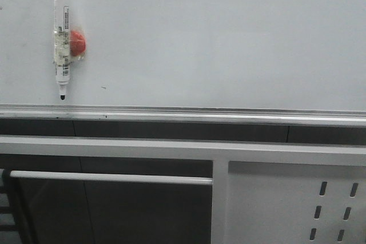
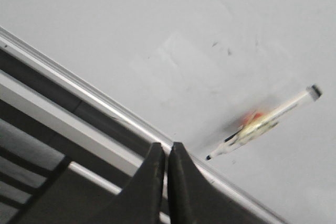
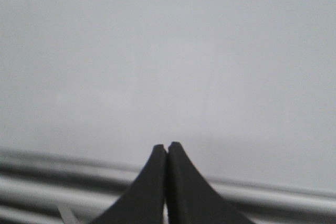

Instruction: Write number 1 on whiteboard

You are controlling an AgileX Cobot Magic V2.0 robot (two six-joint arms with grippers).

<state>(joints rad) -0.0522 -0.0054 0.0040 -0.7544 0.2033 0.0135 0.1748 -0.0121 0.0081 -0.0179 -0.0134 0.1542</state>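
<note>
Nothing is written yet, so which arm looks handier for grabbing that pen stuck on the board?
Probably the left. The pen hangs on the left part of the whiteboard, and the left wrist camera shows it beyond the closed left fingers. The right camera shows only bare board.

no readable text anywhere, marker (image 1: 62, 35) on the whiteboard (image 1: 229, 38) carries a printed label with small dark lettering too fine and blurred to make out, no number 1 written on the board
</note>
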